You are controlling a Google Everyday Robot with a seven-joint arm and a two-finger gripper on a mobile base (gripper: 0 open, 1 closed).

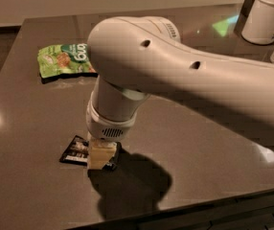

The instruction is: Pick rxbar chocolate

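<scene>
The rxbar chocolate (75, 151) is a small flat black wrapper with white print. It lies on the dark table (27, 186) near the front left. My gripper (101, 158) points down at a slant over the bar's right end and covers most of that end. Its pale yellow fingertips (100, 153) sit at the bar, at table level. Only the bar's left part and a bit of its right end show.
A green snack bag (62, 59) with white lettering lies at the back left, partly behind my arm. A white canister (267, 13) stands at the back right corner. The table's front edge (185, 209) runs just below the gripper's shadow.
</scene>
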